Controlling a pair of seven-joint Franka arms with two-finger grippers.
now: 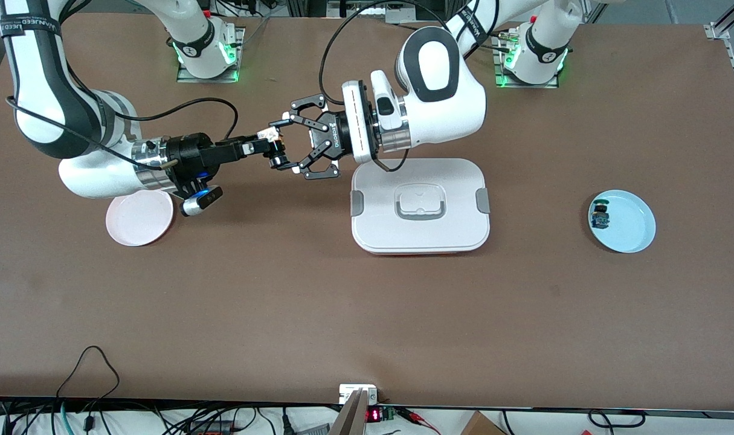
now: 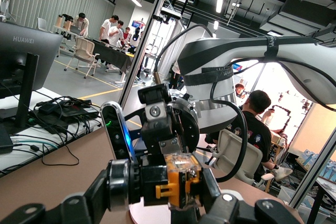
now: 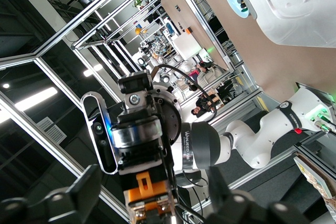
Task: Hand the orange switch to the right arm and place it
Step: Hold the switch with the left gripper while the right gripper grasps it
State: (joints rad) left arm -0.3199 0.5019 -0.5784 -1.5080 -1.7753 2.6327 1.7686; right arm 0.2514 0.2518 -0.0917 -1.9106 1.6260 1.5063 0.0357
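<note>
Above brown table (image 1: 282, 290), both end effectors meet at orange switch (image 1: 276, 158).

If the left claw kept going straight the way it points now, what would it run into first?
The left claw points along the table toward the right claw, tip to tip with the orange switch between them. It would press the switch into the right claw almost at once. Who holds the switch is unclear.

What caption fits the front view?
Both claws, left claw and right claw, meet at the orange switch above the table.
</note>
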